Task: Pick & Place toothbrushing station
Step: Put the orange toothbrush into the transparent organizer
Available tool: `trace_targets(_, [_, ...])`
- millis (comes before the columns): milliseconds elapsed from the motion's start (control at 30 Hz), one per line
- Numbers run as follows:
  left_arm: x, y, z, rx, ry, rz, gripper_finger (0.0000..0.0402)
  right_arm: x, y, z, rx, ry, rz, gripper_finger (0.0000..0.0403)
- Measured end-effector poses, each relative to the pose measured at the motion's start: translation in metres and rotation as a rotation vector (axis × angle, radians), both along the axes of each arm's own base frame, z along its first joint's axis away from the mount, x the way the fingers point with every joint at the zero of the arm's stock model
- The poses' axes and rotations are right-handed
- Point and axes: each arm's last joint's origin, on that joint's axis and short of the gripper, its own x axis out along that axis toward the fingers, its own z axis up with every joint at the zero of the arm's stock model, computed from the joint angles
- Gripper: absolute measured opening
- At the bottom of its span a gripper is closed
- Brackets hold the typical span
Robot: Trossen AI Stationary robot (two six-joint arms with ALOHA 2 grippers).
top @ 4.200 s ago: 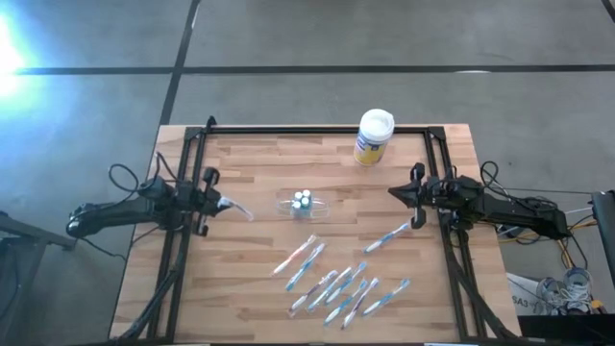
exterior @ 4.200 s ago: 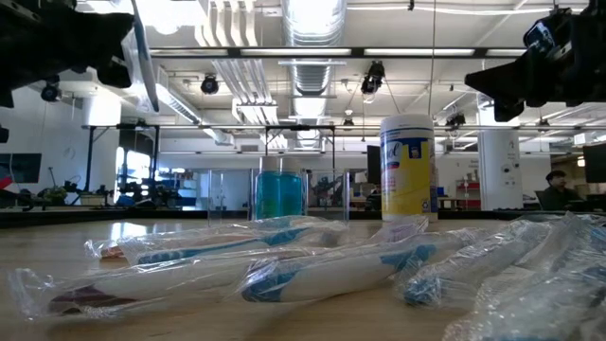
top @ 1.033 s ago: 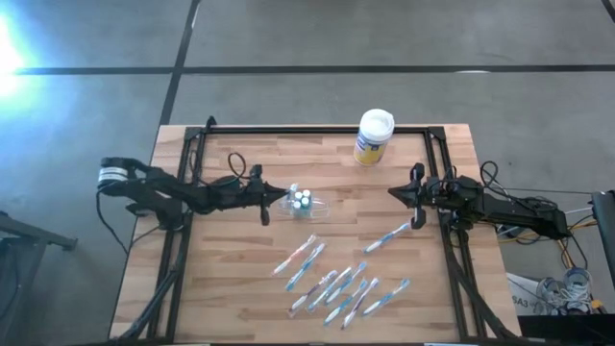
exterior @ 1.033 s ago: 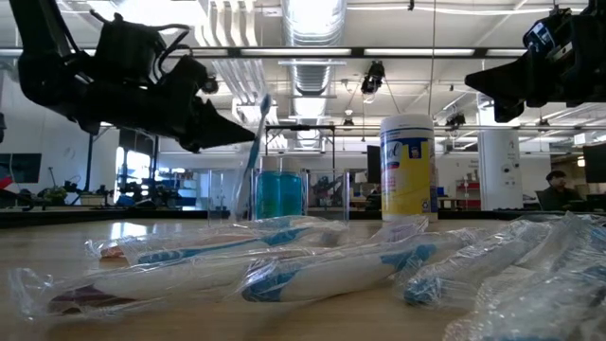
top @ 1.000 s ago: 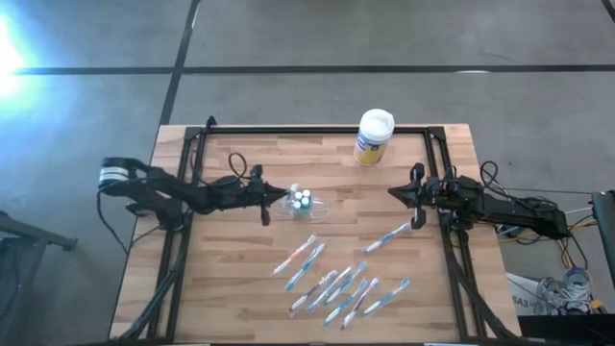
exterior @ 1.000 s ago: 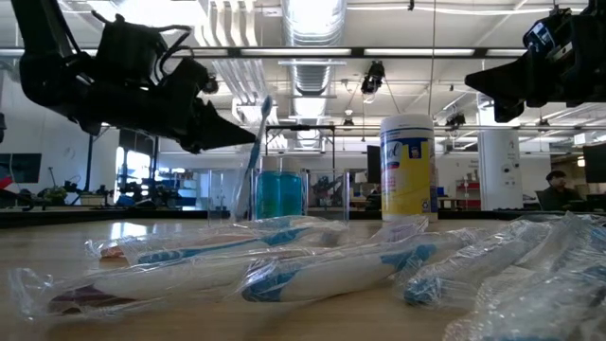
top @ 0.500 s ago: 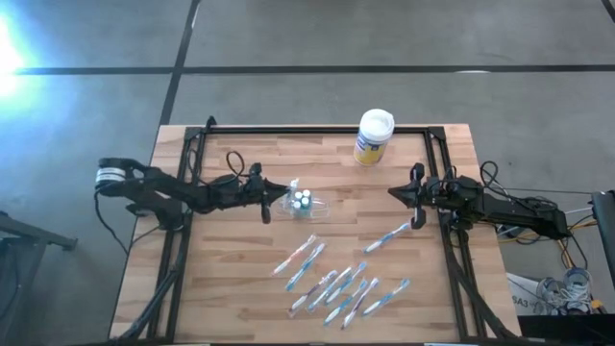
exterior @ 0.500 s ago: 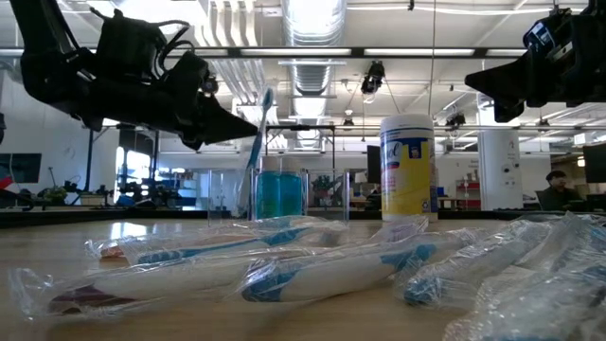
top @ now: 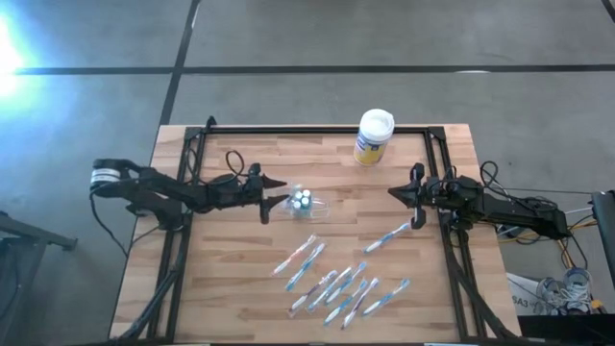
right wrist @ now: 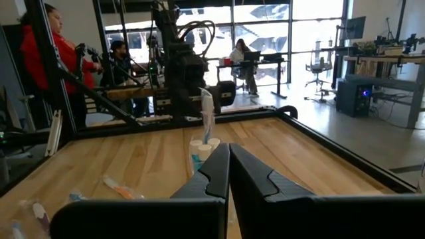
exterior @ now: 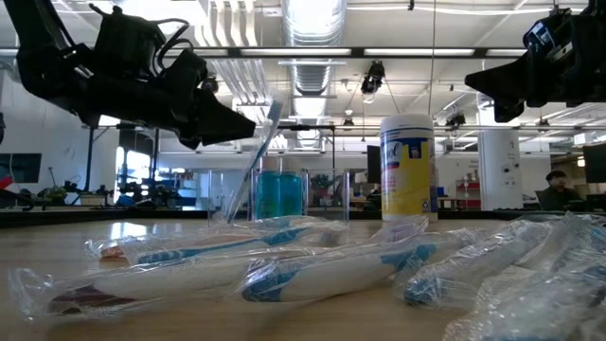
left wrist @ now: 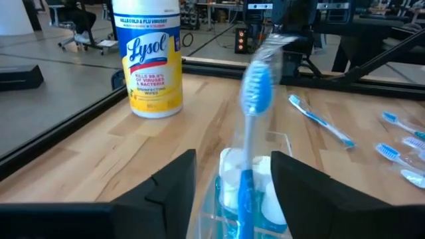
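My left gripper [left wrist: 232, 179] has its fingers apart above the left end of the clear holder [top: 304, 204] near mid-table, gripping nothing. In it one toothbrush [left wrist: 254, 126] stands leaning beside white tubes [top: 302, 199]. Only my left wrist view lets me read the canister's [top: 373, 136] label. Loose wrapped toothbrushes [top: 338, 284] lie nearer the front; I cannot count them surely. My right gripper [right wrist: 229, 166], fingers pressed together, hovers at the table's right edge.

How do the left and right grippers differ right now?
The left gripper is out over the table above the left end of the clear holder, fingers apart around the upright toothbrush; the right gripper sits at the table's right edge, away from it. The left is open; the right's fingers are pressed together on nothing. Both are dark two-finger grippers.
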Motion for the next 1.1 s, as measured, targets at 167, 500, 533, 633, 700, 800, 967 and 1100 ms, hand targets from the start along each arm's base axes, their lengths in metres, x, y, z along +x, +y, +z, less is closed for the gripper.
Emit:
trace_targets(167, [-0.002,0.0,0.006,0.02,-0.021,-0.001,0.0211,0.0,0.0,0.0,0.0,0.0,0.0,0.0008])
trace_targets(500, [-0.032,-0.007,0.047,0.083,-0.103,-0.07,0.0211,0.0,0.0,0.0,-0.001,0.0,0.0,0.0008])
trace_targets(533, [-0.037,-0.008,0.052,0.085,-0.115,-0.078,0.0211,0.0,0.0,0.0,-0.001,0.0,0.0,0.0008])
trace_targets(633, [-0.052,-0.012,0.065,0.088,-0.158,-0.096,0.0208,0.0,0.0,0.0,0.0,0.0,0.0,0.0008])
trace_targets(700, [-0.062,-0.014,0.071,0.091,-0.179,-0.111,0.0202,0.0,0.0,0.0,-0.001,0.0,0.0,0.0008])
trace_targets(800, [-0.076,-0.017,0.073,0.087,-0.162,-0.127,0.0178,0.0,0.0,0.0,0.0,0.0,0.0,0.0008])
trace_targets(967, [-0.091,-0.019,0.07,0.067,-0.099,-0.119,0.0086,0.0,0.0,0.0,-0.001,0.0,0.0,0.0008])
trace_targets(1100, [-0.097,-0.02,0.066,0.058,-0.051,-0.12,0.0011,0.0,0.0,0.0,0.0,0.0,0.0,0.0008])
